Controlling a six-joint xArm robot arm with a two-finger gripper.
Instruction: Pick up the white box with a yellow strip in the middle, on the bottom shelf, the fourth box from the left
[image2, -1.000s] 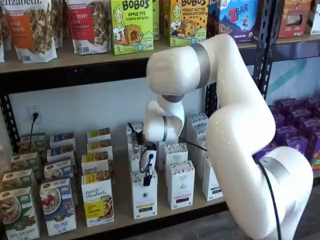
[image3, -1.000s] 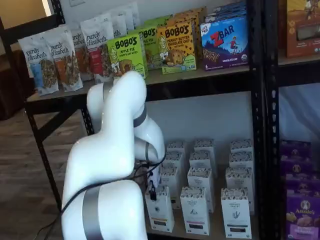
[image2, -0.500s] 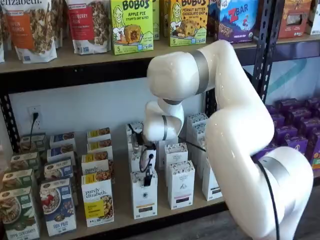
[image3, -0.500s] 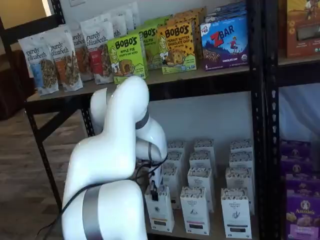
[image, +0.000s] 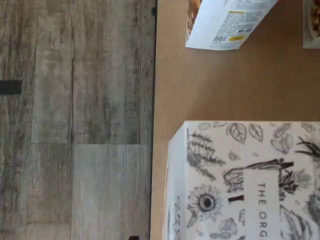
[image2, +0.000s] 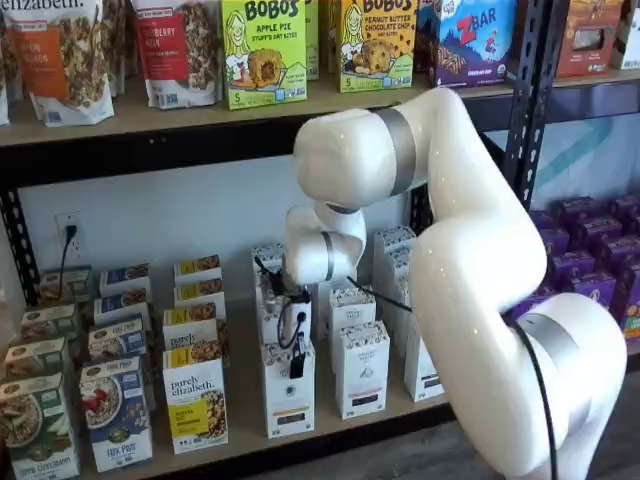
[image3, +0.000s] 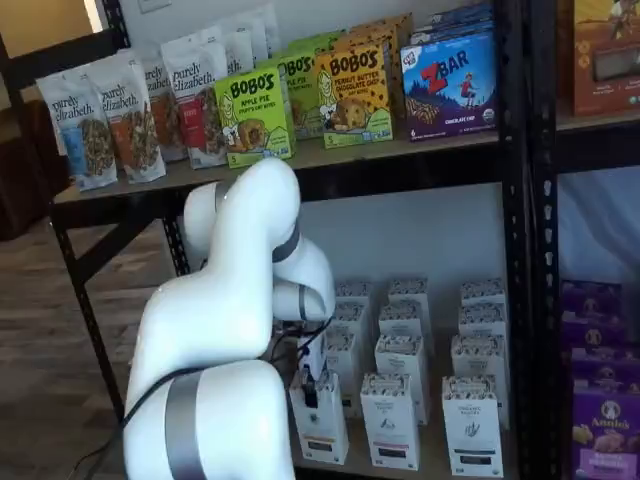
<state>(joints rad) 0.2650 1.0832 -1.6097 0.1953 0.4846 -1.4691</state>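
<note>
White box stands on the bottom shelf, gripper just above.

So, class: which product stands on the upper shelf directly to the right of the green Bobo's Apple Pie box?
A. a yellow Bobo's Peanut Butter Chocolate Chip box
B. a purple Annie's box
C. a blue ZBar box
A: the yellow Bobo's box stands right beside the green Bobo's box.
</note>
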